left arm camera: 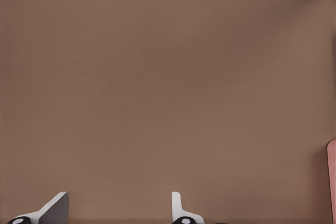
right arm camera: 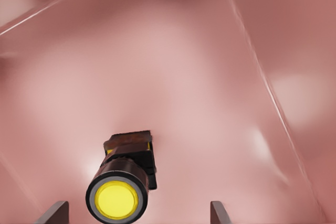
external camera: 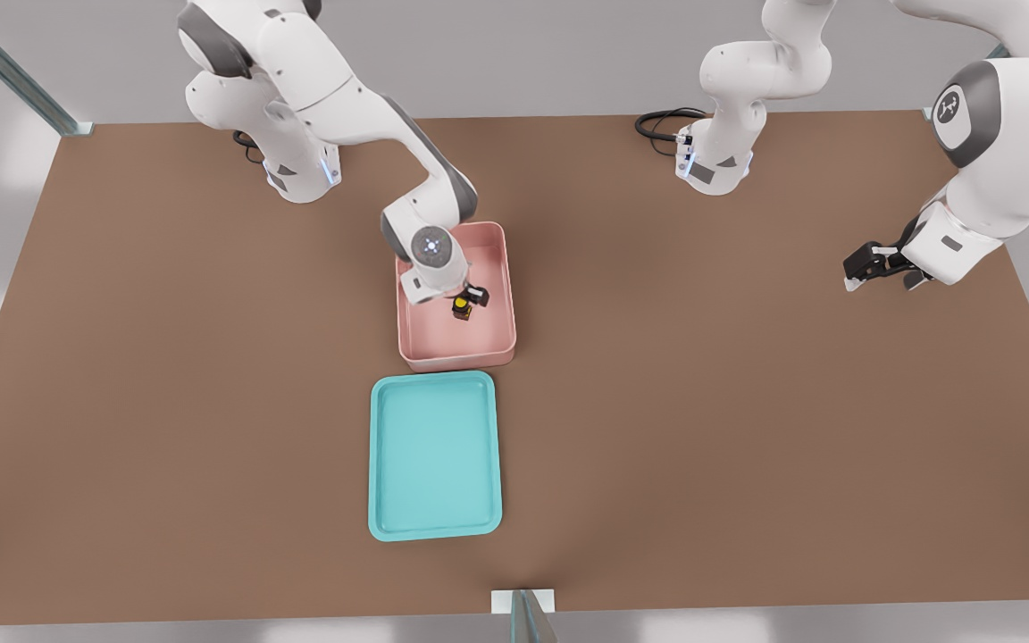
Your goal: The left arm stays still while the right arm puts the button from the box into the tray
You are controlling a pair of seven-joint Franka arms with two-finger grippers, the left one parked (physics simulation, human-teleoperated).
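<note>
Pink box (external camera: 497, 268): sitting mid-table, holding the button (external camera: 461, 306) on its floor, towards the box's near-right part.
Button: standing clear of the walls, its yellow cap showing in both the front and right wrist views (right arm camera: 116, 199).
Gripper (external camera: 468, 299): the right arm (external camera: 345, 98) is reaching in from the far left and hanging low inside the box, right over the button.
Jaws: standing wide, the two fingertips (right arm camera: 52, 213) showing either side of the button, with clear space on the other side; nothing is being held.
Doing the step well: the button is sitting off-centre between the fingers, so, as I judge it, centring before closing should stop it being knocked sideways; gripping the dark body rather than the round cap looks safer.
Turquoise tray (external camera: 382, 464): lying just near of the box, holding nothing yet.
Table (external camera: 747, 429): brown, carrying both containers.
</note>
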